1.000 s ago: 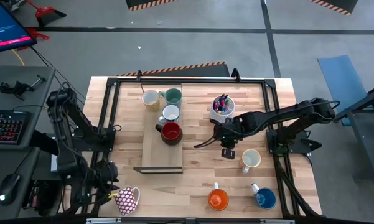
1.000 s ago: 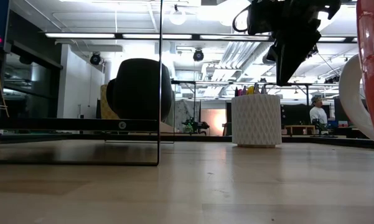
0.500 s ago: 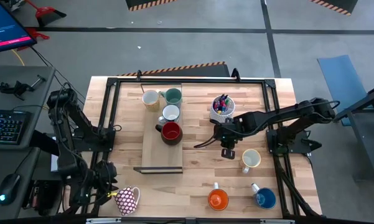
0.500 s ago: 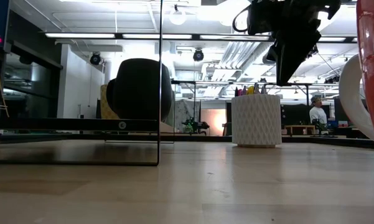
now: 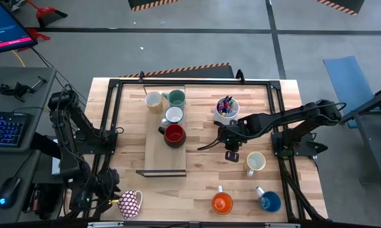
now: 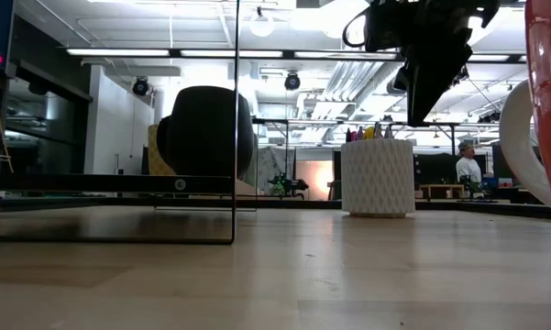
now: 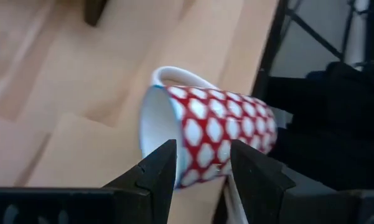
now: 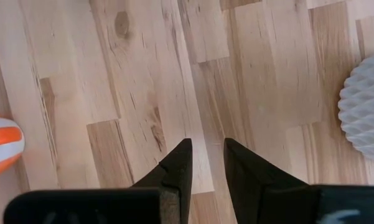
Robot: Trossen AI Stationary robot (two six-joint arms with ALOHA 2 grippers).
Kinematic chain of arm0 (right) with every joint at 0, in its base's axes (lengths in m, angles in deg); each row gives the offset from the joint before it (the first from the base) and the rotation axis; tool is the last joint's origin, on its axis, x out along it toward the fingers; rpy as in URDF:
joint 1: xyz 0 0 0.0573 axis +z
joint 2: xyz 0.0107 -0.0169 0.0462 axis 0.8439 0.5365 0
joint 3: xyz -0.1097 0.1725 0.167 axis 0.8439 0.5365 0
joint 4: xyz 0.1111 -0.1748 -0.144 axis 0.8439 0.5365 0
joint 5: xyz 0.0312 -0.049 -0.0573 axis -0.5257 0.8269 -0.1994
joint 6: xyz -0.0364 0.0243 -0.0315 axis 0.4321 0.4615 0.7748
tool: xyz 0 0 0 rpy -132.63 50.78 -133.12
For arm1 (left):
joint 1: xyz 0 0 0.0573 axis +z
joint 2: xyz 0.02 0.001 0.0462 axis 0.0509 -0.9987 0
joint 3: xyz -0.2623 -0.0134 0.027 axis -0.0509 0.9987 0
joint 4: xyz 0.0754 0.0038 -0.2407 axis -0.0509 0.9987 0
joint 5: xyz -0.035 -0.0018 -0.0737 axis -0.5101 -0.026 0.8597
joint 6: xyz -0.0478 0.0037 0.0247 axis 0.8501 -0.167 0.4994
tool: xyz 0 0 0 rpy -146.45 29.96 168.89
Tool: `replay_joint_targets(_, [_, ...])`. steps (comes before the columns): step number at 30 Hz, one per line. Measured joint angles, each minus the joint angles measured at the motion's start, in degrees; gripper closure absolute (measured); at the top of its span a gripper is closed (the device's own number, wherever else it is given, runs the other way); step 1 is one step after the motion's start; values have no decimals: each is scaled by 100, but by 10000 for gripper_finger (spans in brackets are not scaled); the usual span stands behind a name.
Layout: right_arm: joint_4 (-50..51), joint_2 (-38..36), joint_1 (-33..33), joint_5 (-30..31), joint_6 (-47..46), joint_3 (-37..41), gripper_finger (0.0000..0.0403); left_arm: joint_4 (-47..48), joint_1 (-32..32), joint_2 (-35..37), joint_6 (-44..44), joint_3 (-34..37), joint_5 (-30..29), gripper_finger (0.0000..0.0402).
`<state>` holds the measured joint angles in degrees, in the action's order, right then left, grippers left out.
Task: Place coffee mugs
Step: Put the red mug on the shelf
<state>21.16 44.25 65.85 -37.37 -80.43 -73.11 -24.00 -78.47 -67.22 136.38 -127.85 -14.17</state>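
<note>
The table (image 5: 203,177) is pale wood, built of glued strips with visible grain and a knot, its finish matt. The red mug (image 5: 174,133) and the orange mug (image 5: 222,203) look like glossy glazed ceramic, as does the patterned mug (image 7: 211,137) (red with white diamonds). The pen cup (image 6: 377,177) has a ribbed, textured white wall. Both grippers' 2 fingers (image 8: 179,168) look like matt black plastic.

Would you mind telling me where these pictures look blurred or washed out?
Low view: the orange-red mug at the right edge is a close, soft blur, and the ceiling lights glare. Left wrist view: the red-and-white patterned mug is slightly soft. Right wrist view: the tabletop is sharp and evenly lit.
</note>
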Motion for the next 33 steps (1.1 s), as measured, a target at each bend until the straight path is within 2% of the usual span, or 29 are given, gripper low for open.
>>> replay_joint_targets(6, [-2,0,0,-7,-12,-1,331,74,0,2,26,17,-3,261])
replay_joint_targets(13, [-2,0,0,-20,-10,-2,331,-172,96,2,156,429,-10,261])
replay_joint_targets(33, [0,0,1,-20,36,-1,331,-674,90,2,121,439,170,261])
